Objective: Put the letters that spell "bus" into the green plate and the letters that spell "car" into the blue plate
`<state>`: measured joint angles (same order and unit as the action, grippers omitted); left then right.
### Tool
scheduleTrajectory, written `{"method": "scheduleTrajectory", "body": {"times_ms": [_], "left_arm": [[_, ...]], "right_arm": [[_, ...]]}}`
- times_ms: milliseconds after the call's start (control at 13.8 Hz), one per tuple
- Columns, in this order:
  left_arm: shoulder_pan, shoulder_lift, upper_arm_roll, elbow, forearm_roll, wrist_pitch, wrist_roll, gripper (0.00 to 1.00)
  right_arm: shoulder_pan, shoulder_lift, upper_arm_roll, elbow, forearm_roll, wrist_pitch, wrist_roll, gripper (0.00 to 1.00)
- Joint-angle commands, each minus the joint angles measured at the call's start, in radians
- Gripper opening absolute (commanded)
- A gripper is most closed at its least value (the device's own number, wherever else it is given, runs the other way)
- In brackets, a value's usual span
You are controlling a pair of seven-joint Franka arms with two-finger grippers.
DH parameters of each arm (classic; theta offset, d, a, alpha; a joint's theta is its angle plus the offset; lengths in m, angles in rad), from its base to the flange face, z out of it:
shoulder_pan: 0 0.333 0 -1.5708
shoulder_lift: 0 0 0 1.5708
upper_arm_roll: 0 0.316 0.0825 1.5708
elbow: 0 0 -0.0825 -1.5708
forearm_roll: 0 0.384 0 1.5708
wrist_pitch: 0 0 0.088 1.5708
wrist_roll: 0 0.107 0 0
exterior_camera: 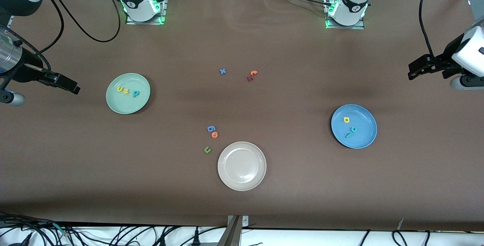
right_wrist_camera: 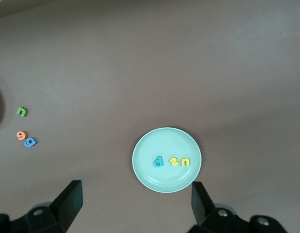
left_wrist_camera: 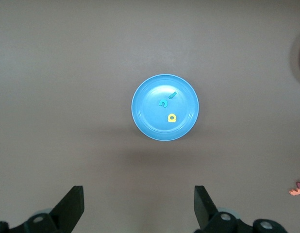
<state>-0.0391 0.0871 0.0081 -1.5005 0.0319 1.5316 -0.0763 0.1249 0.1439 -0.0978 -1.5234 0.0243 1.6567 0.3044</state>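
We saw the left gripper [exterior_camera: 412, 72] spread wide and empty, raised over the table at the left arm's end, with the blue plate [exterior_camera: 365, 140] lying on the table nearer the front camera than its fingers [left_wrist_camera: 72, 206]. In that plate lay the yellow "a" [exterior_camera: 346, 120], the teal "c" [exterior_camera: 353, 129] and the teal "r" [exterior_camera: 348, 135], the "r" a short bar set slantwise. The right gripper [exterior_camera: 73, 87] was equally wide and empty, over the right arm's end, beside the green plate [exterior_camera: 113, 104]. That plate held the yellow-orange "u" [exterior_camera: 120, 89], the yellow "s" [exterior_camera: 126, 91] and the teal "b" [exterior_camera: 135, 94] in a row. The cream-white plate [exterior_camera: 227, 179] held nothing.
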Motion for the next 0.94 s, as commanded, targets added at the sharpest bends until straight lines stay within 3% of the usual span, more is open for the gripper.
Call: {"method": "scheduleTrajectory", "body": {"times_ms": [0,871], "left_arm": [[-0.007,-0.01,0.003,-0.012,0.019,-0.001,0.018,1.0],[-0.012,-0.003,0.003,-0.012,0.017,0.001,0.018,1.0]], "right_arm": [[-0.028,-0.024,0.033,-0.012,-0.017,0.006,-0.007,0.99],[-0.028,-0.027,0.02,-0.006,-0.006,-0.005,-0.016,1.0]]}}
